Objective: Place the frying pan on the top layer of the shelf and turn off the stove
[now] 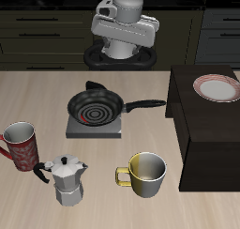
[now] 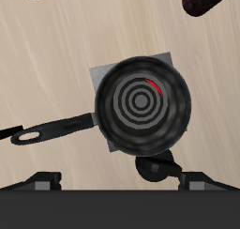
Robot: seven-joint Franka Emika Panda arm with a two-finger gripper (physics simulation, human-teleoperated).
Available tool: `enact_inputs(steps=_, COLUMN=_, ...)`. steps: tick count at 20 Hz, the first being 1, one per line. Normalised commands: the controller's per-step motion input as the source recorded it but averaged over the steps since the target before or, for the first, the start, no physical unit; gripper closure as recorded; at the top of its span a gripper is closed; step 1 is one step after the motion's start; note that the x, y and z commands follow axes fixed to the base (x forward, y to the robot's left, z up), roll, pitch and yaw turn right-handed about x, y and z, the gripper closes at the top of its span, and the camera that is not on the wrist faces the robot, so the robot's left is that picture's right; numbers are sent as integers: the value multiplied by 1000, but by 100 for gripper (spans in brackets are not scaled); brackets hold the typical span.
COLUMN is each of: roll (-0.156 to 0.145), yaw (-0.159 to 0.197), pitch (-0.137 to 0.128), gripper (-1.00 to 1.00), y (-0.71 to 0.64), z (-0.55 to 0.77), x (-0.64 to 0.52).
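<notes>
A black round frying pan (image 1: 95, 105) sits on the small square grey stove (image 1: 82, 131) near the middle of a pale wooden table (image 1: 37, 87). The pan is shallow, with pale concentric rings on its floor and a short red arc among them; its long straight black handle points toward the large dark shelf (image 1: 202, 129) standing beside it. A white plate (image 1: 217, 87) with a reddish rim rests on the shelf's flat top. The robot's gripper (image 1: 125, 28) hangs high above the table's back, holding nothing; its jaws are apart. Nearer the front edge stand a red mug (image 1: 21, 145), a silver moka pot (image 1: 66, 180) and a yellow and white mug (image 1: 145, 174).
</notes>
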Motion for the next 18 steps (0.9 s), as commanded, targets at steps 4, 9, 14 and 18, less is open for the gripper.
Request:
enact_inputs(steps=4, roll=-12, yaw=-190, pitch=6, gripper=-100, y=196, z=-154, x=114)
enact_inputs(steps=9, roll=2, yaw=-227, pitch=-4, gripper=-100, y=76, z=-82, x=83)
enact_inputs(steps=14, roll=26, yaw=-158, pitch=21, gripper=-100, y=112, z=-126, x=73)
enact_inputs(steps=18, roll=45, yaw=-134, pitch=10, gripper=-100, y=207, z=-112, x=52)
